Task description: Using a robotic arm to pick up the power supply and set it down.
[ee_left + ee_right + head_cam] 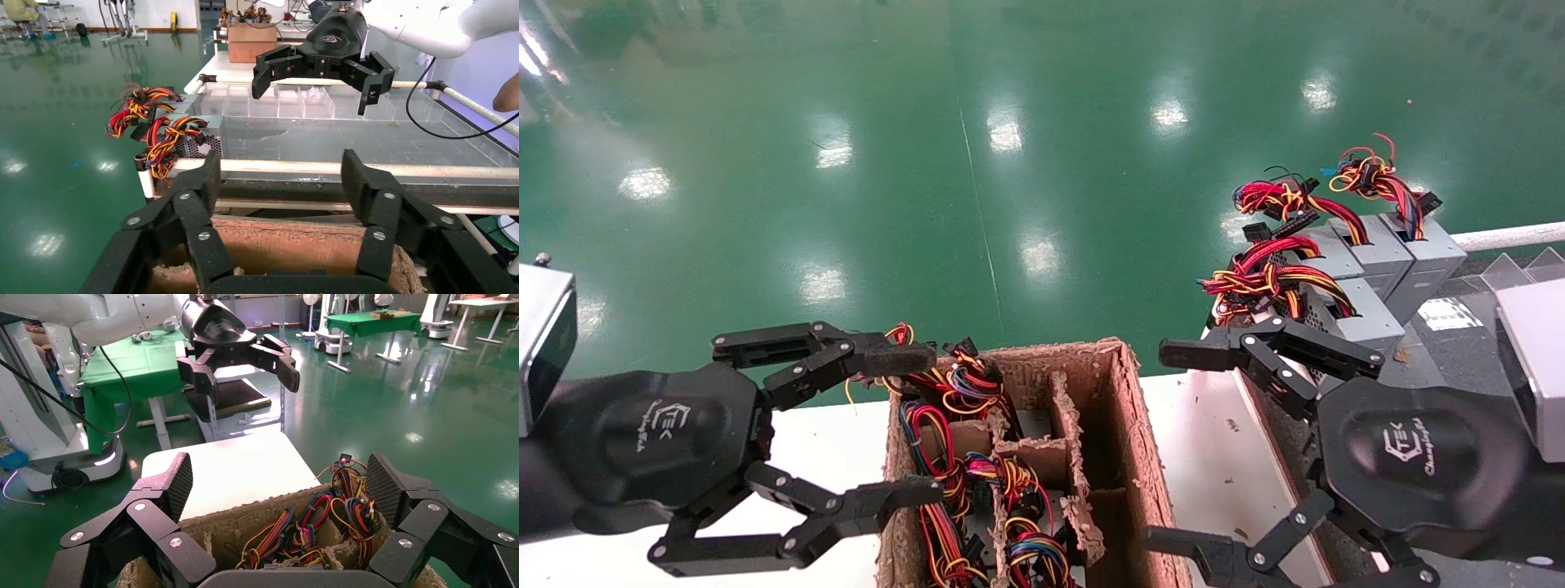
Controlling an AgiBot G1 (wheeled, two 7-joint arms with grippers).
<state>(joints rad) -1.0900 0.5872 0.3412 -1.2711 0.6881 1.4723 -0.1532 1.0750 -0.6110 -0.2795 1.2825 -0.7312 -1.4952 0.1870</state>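
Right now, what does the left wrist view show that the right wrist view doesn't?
Only the left wrist view shows the grey power supplies with red-yellow wire bundles on the side bench, beyond the open left gripper. Only the right wrist view shows the wire bundles inside the box and the white table. Both show the cardboard box, and each shows the other gripper, with the right gripper open too.

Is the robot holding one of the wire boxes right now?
No, the left gripper and right gripper are both open and empty beside the cardboard box.
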